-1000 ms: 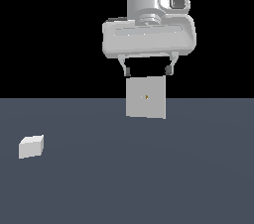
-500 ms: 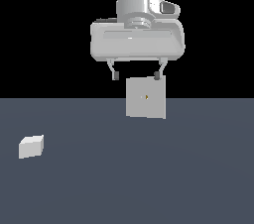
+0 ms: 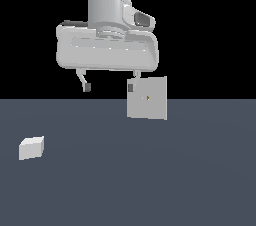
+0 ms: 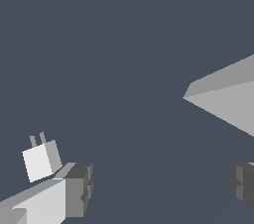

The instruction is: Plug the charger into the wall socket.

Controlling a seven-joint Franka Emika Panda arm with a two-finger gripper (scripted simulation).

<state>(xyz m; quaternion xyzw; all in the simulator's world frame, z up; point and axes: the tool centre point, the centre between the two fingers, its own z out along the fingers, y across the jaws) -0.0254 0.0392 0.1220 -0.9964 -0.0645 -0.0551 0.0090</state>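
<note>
Charger (image 3: 31, 148) sits untouched near the surface (image 3: 150, 180) edge on the exterior view's left, two prongs showing in the wrist view (image 4: 42, 159). Fingers (image 3: 87, 87) spread wide, holding nothing, high above, well apart from it. Socket (image 3: 147, 98) stands upright mid-surface. Best approach: drop squarely over the block, straddle its flat sides, prongs kept clear.

dark slate floor (image 3: 150, 180), black backdrop (image 3: 210, 30)
</note>
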